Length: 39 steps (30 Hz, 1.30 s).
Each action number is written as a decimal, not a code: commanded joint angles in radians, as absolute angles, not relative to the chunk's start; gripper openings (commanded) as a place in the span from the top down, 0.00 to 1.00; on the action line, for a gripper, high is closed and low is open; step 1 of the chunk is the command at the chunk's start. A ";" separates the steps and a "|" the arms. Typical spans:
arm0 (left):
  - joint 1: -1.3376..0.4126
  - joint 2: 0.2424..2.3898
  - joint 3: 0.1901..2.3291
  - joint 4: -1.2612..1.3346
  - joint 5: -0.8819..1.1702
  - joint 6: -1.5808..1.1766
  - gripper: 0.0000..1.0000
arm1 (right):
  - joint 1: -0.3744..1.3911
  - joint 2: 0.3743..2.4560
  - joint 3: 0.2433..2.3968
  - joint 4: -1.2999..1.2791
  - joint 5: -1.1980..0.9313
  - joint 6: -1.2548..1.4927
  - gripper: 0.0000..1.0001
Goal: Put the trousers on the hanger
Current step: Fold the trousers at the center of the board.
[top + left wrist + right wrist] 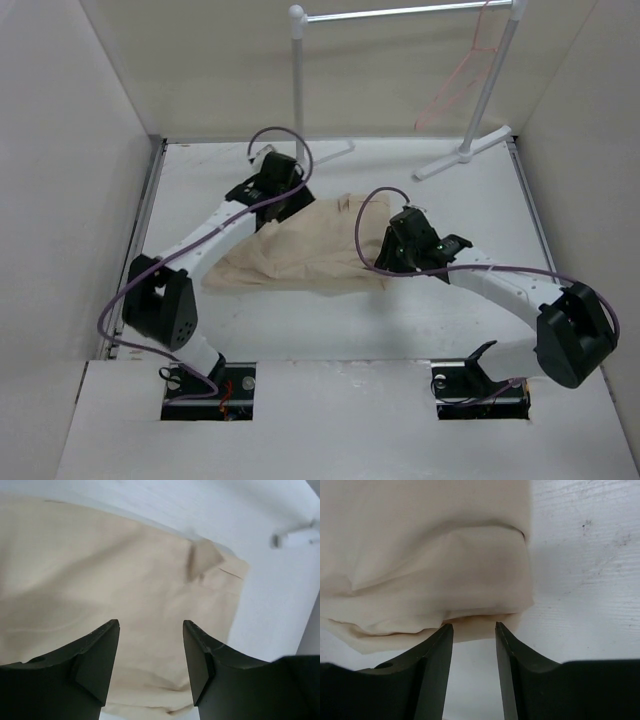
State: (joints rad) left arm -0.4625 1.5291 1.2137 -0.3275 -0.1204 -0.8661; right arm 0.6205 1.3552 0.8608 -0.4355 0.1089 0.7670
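White table [400, 320] lies bare at the near edge. The right gripper [473, 626] sits at the right edge of the trousers [310, 250], fingers partly apart, holding nothing. The left gripper [151, 624], wider open and empty, hovers over their far left corner. Beyond, the hanger [450, 85] hangs faintly on the rack [297, 70].

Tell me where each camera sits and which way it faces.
Top external: above and behind the robot, looking down the table; left arm, right arm, trousers, hanger on the rack.
Left wrist: on the left arm, facing down onto the trousers; open left gripper.
Right wrist: on the right arm, facing the trousers' edge; open right gripper.
All share the trousers.
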 commanded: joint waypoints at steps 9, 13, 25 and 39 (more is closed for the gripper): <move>-0.674 1.845 1.643 -0.485 -0.091 -0.749 0.49 | 0.619 1.402 0.911 -0.393 0.164 0.693 0.55; -0.671 1.873 1.617 -0.468 -0.106 -0.759 0.49 | 0.616 1.402 0.897 -0.376 0.213 0.687 0.75; -0.553 1.683 1.319 -0.388 -0.146 -0.747 0.49 | 0.619 1.298 0.857 -0.405 0.221 0.655 0.55; -0.683 2.089 1.851 -0.473 0.159 -0.738 0.47 | 0.607 1.445 0.908 -0.327 0.153 0.554 0.75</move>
